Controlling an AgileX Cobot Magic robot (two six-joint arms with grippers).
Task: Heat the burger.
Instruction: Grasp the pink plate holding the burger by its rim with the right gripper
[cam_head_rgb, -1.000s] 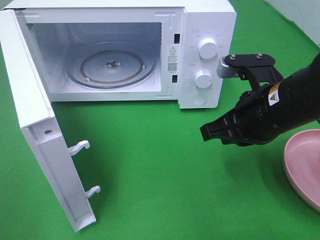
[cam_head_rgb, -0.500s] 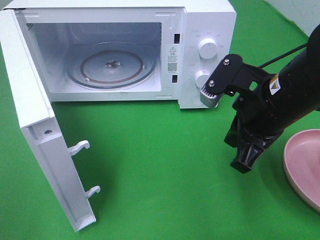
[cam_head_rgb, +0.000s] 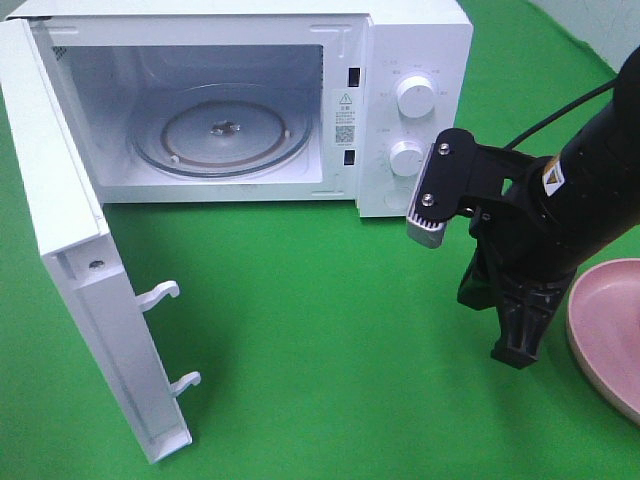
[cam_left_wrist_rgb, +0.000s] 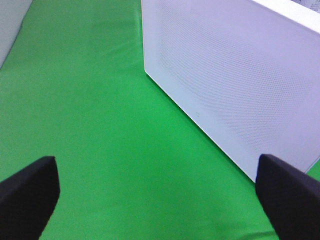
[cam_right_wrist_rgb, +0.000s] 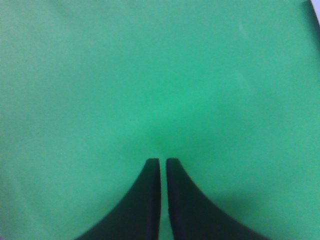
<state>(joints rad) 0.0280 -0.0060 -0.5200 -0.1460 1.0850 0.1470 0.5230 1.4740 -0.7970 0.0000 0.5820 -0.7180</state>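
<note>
R tool (cam_head_rgb: 518, 355) swung down nr pink plate (cam_head_rgb: 608, 330), tips nearly pressed together, empty; L tool (cam_left_wrist_rgb: 160, 194) spread wide.

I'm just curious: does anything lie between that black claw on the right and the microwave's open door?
No. In the high view, only bare green cloth stretches between the right gripper and the door.

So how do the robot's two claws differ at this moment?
The left gripper has its jaws spread wide; the right gripper has them almost together, with only a slit between. The left gripper faces a white dotted panel; the right gripper points down at bare green cloth. The right gripper shows in the high view; the left gripper does not. Both are black and hold nothing.
</note>
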